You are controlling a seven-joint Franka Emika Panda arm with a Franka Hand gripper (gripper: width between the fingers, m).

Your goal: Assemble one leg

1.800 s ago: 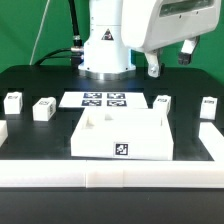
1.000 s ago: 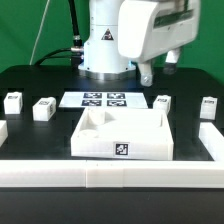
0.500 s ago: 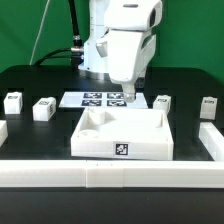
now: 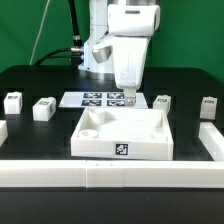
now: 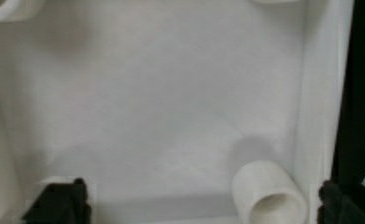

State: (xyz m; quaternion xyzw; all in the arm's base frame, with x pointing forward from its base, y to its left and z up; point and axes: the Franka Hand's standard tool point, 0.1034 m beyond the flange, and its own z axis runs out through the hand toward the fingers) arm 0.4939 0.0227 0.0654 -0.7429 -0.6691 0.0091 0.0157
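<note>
My gripper (image 4: 130, 97) hangs over the back of the white panel (image 4: 95, 147), its fingers (image 5: 58, 200) spread wide and empty, with only smooth plastic between them. The nearest leg (image 4: 162, 101) lies on the worktop (image 4: 40, 85) just to the exterior view's right. I judge it light, rigid, slick — best pinched across its flat sides.

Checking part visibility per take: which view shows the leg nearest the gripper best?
The exterior view: the leg lies on its side on the table, tag toward the camera, at the exterior view's right of the marker board. The wrist view shows none of it, only the large white piece's inside.
</note>
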